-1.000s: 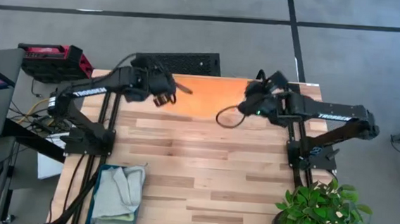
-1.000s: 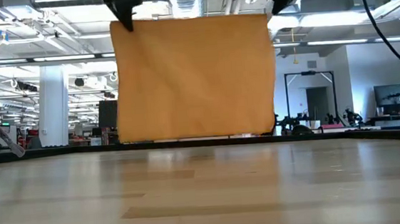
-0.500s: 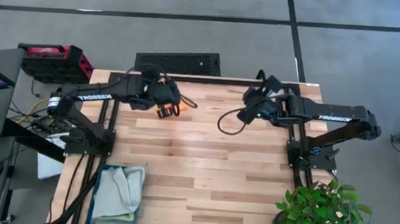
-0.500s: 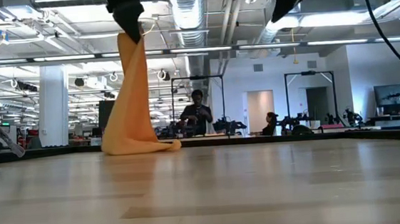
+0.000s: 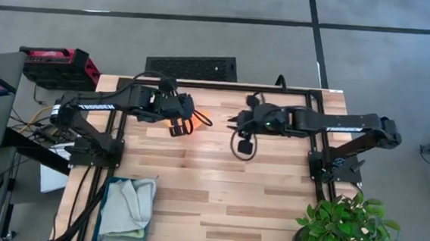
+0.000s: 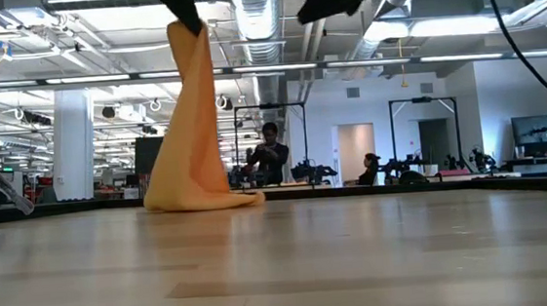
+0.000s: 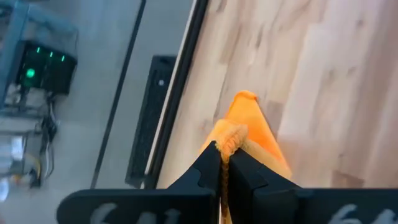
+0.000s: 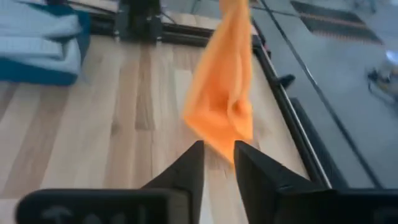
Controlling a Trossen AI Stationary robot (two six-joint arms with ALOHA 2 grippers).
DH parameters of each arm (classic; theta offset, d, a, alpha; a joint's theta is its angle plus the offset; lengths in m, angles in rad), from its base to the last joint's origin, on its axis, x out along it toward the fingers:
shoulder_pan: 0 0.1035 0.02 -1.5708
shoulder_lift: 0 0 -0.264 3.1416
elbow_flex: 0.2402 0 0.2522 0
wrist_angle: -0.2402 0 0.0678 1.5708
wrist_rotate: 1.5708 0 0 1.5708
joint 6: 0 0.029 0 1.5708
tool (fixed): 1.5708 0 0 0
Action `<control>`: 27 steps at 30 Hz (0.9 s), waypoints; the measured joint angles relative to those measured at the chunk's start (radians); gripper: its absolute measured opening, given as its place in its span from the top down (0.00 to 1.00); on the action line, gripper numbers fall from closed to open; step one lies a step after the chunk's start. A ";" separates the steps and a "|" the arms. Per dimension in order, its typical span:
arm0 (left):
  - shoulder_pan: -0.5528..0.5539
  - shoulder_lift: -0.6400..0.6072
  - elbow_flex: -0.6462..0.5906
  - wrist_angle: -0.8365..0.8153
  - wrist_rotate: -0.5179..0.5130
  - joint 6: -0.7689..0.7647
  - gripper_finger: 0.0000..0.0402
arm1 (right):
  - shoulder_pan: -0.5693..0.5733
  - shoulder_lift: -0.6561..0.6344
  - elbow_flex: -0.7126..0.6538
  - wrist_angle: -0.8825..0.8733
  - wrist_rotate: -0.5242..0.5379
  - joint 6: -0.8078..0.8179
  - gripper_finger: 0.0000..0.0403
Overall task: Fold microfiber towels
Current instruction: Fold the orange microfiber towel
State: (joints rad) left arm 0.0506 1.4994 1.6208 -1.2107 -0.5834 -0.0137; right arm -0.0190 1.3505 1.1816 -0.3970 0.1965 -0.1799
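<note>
A bright orange microfiber towel (image 6: 193, 130) hangs in a narrow drape from my left gripper (image 7: 222, 168), which is shut on its top, above the table's far middle (image 5: 181, 122). The towel's lower end rests bunched on the table. My right gripper (image 8: 217, 165) is to its right (image 5: 234, 123). It is open and holds nothing, and it points toward the towel (image 8: 224, 81) from a short way off. More towels, light green (image 5: 129, 206) and pale grey-blue (image 8: 37, 31), lie in the teal bin (image 5: 105, 230). My left gripper pinches the orange towel's bunched top edge (image 7: 229, 138) between its two fingers, which slant down from above. The towel hangs below the fingers, gathered into loose folds. Its lower end (image 6: 209, 199) lies crumpled on the table.
The teal bin stands at the table's near left corner. A potted plant (image 5: 344, 232) stands at the near right corner. A red box (image 5: 56, 64) and a black grille (image 5: 192, 66) lie beyond the far edge. Bare wood (image 5: 225, 190) fills the table's middle and near part.
The towel was stretched flat between both grippers. My right gripper let go of its corner, and the towel dropped into a narrow drape under my left gripper with its lower end on the table. My left gripper moved toward the table's right; my right gripper swung left toward the towel.
</note>
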 joint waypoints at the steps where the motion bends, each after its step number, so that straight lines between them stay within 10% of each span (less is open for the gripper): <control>1: -0.009 0.000 0.015 -0.001 0.002 0.005 1.00 | 0.003 0.022 0.000 0.026 -0.008 -0.030 0.71; 13: -0.091 0.020 0.079 -0.006 0.052 0.005 1.00 | 0.006 0.253 0.000 0.508 0.040 -0.271 0.47; 27: -0.150 0.027 0.079 0.050 0.045 0.094 1.00 | -0.010 0.326 0.000 0.575 0.037 -0.307 0.50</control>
State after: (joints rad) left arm -0.0998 1.5261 1.6997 -1.1604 -0.5389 0.0799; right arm -0.0290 1.6762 1.1820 0.1784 0.2337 -0.4869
